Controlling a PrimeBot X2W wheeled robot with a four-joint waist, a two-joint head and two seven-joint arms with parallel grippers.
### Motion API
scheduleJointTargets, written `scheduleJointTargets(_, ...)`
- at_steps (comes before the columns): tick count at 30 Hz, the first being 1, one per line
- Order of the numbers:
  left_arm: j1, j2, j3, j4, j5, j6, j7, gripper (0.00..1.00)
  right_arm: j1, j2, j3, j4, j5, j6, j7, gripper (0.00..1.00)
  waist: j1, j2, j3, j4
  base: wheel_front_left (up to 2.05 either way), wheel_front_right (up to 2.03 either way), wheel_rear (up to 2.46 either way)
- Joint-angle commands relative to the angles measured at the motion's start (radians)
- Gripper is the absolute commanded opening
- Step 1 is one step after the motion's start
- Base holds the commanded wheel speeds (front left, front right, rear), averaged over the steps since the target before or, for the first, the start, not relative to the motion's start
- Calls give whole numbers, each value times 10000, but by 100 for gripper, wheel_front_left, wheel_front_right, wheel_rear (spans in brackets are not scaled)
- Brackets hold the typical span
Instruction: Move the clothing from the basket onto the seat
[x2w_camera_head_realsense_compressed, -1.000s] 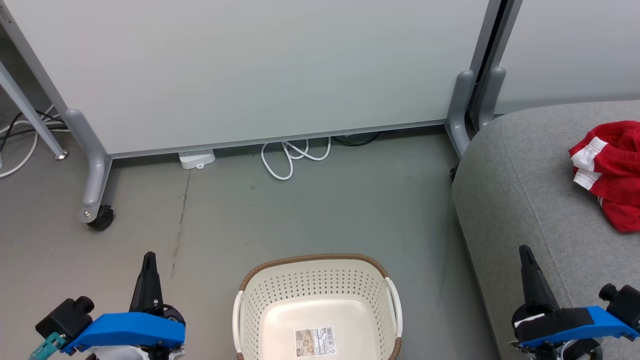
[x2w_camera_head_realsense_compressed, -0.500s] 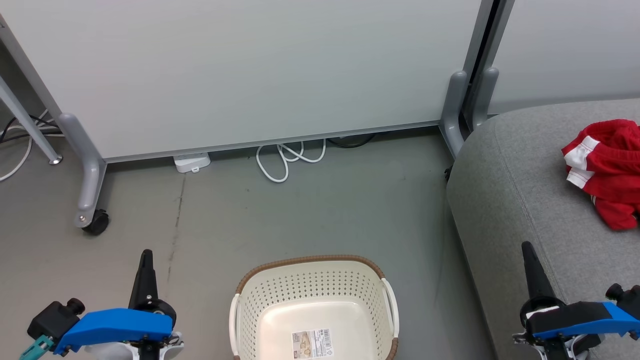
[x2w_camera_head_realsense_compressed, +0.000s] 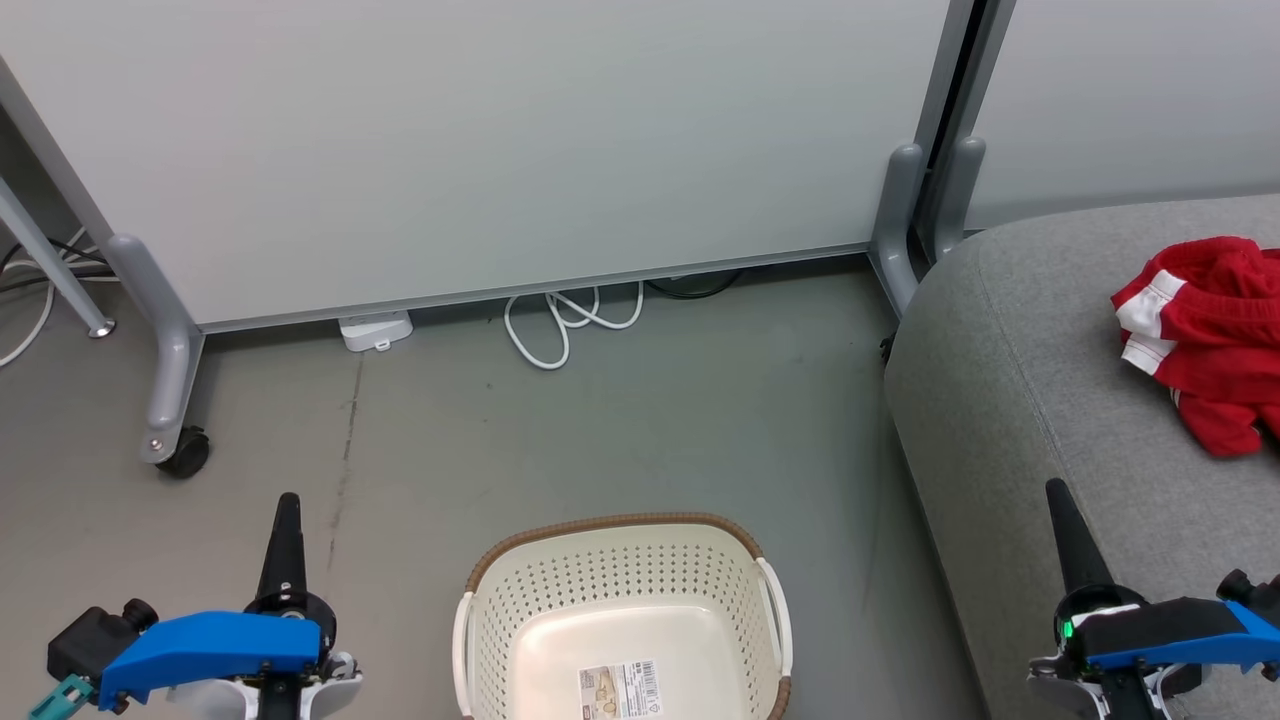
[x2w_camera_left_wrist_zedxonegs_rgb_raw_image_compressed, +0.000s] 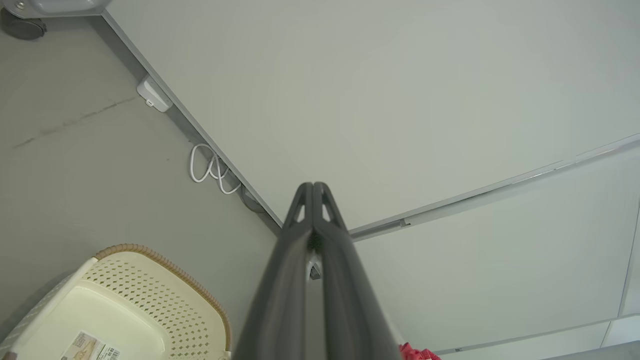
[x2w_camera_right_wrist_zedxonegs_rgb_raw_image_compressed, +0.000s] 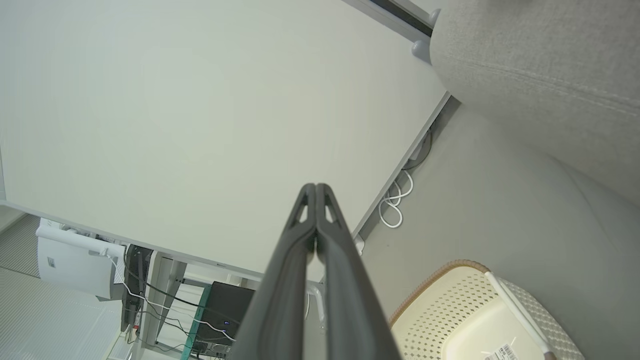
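Observation:
The red clothing (x2w_camera_head_realsense_compressed: 1205, 335) with white trim lies crumpled on the grey seat (x2w_camera_head_realsense_compressed: 1040, 400) at the right; a red scrap of the clothing (x2w_camera_left_wrist_zedxonegs_rgb_raw_image_compressed: 416, 353) peeks in at the bottom of the left wrist view. The cream basket (x2w_camera_head_realsense_compressed: 620, 620) stands on the floor at bottom centre, with just a paper label on its bottom; the basket (x2w_camera_left_wrist_zedxonegs_rgb_raw_image_compressed: 120, 305) also appears in the left wrist view and the basket (x2w_camera_right_wrist_zedxonegs_rgb_raw_image_compressed: 480, 315) in the right wrist view. My left gripper (x2w_camera_head_realsense_compressed: 287, 505) is shut and holds nothing, left of the basket. My right gripper (x2w_camera_head_realsense_compressed: 1056, 492) is shut and holds nothing, over the seat's front edge.
A white partition panel (x2w_camera_head_realsense_compressed: 480, 140) on grey wheeled legs (x2w_camera_head_realsense_compressed: 165, 390) stands behind the basket. A coiled white cable (x2w_camera_head_realsense_compressed: 565, 320) and a small white box (x2w_camera_head_realsense_compressed: 375, 330) lie at its base. Grey floor (x2w_camera_head_realsense_compressed: 600, 420) stretches between panel and basket.
The whole head view has shifted slightly, so the camera has moved. Both grippers stay shut but have each turned a little, and the clothing lies still on the seat.

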Motion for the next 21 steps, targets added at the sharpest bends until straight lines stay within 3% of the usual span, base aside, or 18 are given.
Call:
scheduleJointTargets(1,-234,37,54,-126,-254,-69,83,0,-208,-14,-43,-104,260,3,63,0,0,-1,-5,-12,0,0,0)
scheduleJointTargets(21,-302,41,221,-212,-2111,-88,549,0,-275,-14,-165,-94,2069,3,546,0,-1,-1,-71,-183,0,0,0)
